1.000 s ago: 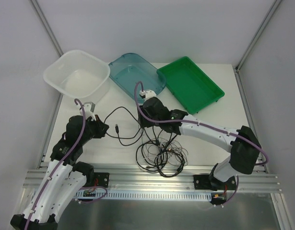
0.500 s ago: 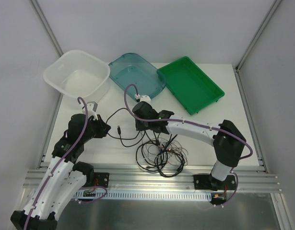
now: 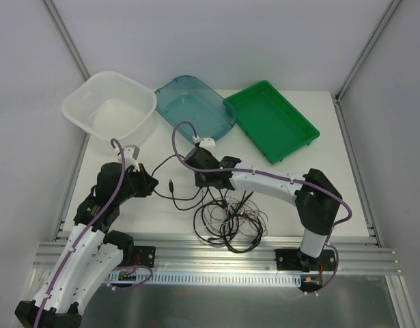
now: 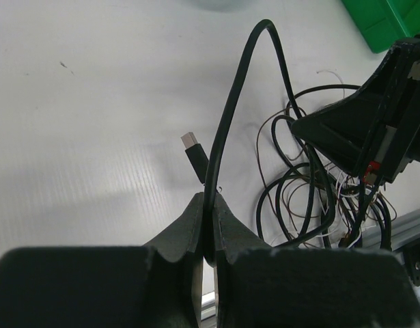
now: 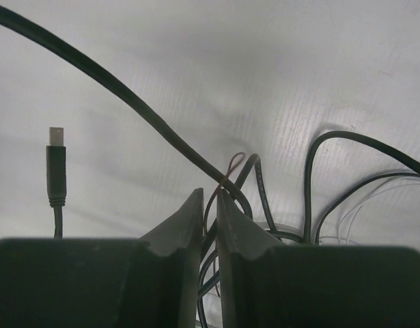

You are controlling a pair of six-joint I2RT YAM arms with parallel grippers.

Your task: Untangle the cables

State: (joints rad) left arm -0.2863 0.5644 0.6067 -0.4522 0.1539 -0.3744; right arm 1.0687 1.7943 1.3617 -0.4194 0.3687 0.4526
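Note:
The cables (image 3: 230,219) lie as a tangle of thin black and brown loops near the table's front edge. One black cable (image 4: 227,116) arcs up out of the tangle, and my left gripper (image 4: 208,198) is shut on it; in the top view that gripper (image 3: 149,183) sits left of the pile. The cable's USB plug (image 4: 190,145) lies free on the table beside it. My right gripper (image 5: 210,195) points down at the tangle's upper left edge (image 3: 199,183). Its jaws are drawn almost together on a thin brown cord (image 5: 227,174) and a black strand.
A white tub (image 3: 114,113), a blue tray (image 3: 196,106) and a green tray (image 3: 271,123) stand in a row at the back. The aluminium rail (image 3: 216,249) runs along the front, just below the tangle. The right arm (image 3: 312,198) folds over the table's right half.
My right gripper has come down and slightly toward the front over the tangle's edge, and its jaws have closed in. The left gripper keeps its hold and has not moved.

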